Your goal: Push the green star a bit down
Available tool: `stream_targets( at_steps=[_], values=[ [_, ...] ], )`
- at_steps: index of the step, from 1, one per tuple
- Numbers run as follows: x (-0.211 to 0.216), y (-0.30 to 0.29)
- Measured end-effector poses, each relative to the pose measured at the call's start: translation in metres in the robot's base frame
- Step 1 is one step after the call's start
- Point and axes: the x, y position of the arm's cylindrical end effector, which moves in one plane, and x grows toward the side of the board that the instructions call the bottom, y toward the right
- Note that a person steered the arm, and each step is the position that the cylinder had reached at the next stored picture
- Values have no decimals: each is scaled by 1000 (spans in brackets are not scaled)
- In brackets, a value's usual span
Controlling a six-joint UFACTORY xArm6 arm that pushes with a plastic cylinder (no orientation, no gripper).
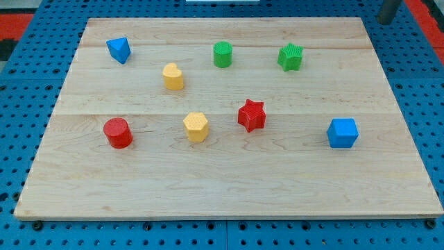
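The green star (291,57) lies near the board's top, right of centre. A dark rod shows at the view's top right corner, beyond the board's top edge. Its lower end, my tip (384,21), is up and to the right of the green star, well apart from it and touching no block.
Also on the wooden board (229,187) are a green cylinder (223,54) left of the star, a blue triangular block (118,49), a yellow rounded block (173,76), a yellow hexagon (196,126), a red star (252,115), a red cylinder (118,132) and a blue cube (343,132).
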Motion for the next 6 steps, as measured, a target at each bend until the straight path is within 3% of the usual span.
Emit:
stream_targets(
  at_steps=[2, 3, 4, 6],
  values=[
    [3, -120],
    [42, -173],
    [93, -183],
    [69, -200]
  ],
)
